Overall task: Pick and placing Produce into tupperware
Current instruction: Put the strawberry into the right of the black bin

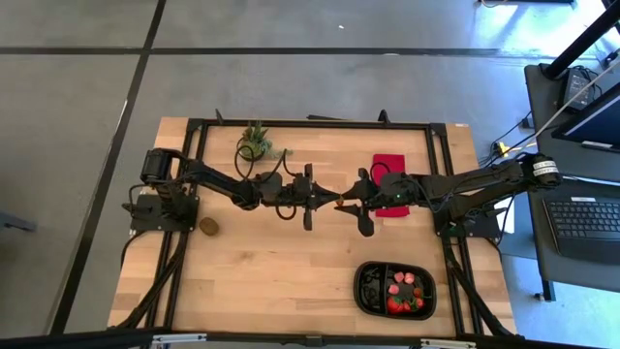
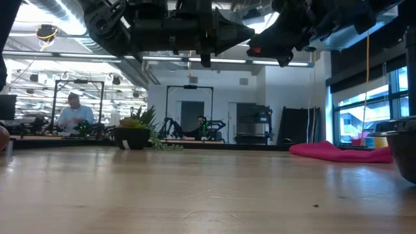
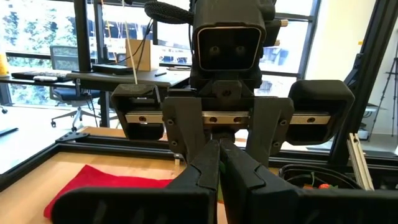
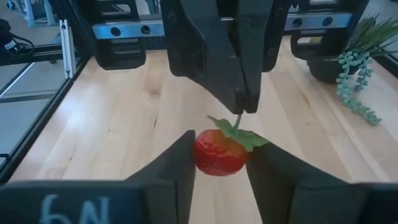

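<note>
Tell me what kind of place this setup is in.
Probably a robotics lab or open workshop: further metal-framed rigs stand behind the wooden table, a person sits at a distant bench, and a laptop desk stands beside the table on a concrete floor.

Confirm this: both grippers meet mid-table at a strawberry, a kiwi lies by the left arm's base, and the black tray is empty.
Wrong on the tray: the high view shows it holding several red fruit pieces. The rest stands: left gripper and right gripper meet mid-table at the strawberry, and the kiwi lies by the left arm's base.
</note>
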`<state>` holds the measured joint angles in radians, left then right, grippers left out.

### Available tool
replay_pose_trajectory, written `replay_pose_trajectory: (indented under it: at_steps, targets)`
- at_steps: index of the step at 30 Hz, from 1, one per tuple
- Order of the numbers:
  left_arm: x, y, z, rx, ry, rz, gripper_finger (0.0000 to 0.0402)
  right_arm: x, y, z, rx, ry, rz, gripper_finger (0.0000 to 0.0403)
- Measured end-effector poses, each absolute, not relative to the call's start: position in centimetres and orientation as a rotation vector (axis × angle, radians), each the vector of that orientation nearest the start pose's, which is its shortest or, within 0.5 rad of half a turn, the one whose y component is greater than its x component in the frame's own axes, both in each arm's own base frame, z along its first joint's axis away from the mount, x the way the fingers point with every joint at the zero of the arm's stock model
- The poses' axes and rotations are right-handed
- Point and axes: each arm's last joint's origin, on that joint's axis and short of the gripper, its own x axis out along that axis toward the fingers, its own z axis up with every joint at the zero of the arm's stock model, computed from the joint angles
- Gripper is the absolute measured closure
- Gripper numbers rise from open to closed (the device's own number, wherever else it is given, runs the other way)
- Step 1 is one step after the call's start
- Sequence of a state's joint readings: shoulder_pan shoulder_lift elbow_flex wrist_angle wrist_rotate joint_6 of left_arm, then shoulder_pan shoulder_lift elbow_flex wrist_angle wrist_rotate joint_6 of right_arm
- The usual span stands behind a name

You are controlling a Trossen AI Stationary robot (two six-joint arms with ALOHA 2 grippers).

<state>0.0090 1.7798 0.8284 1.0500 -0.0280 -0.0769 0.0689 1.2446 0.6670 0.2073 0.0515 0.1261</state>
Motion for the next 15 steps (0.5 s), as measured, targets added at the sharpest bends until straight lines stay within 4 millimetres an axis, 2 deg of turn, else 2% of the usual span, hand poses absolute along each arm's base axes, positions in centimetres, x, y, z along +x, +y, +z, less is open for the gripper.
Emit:
replay_pose_trajectory:
  at_steps: [2,7,11,15]
  targets:
    - [36.21,0.41,20.66,-0.077,-0.100,0.033,0.0398,26.30,1.66,23.51,0.102,0.370,-0.006,0.0287]
    - [36.21,0.41,20.66,-0.077,-0.100,0.033,0.0398,26.30,1.66,23.51,0.124,0.370,-0.010,0.0286]
    - [36.21,0.41,20.66,-0.077,-0.100,0.035,0.0384,26.30,1.66,23.51,0.130,0.370,-0.011,0.0276]
    - [36.21,0.41,20.65,-0.077,-0.099,0.036,0.0370,26.30,1.66,23.51,0.132,0.370,-0.012,0.0287]
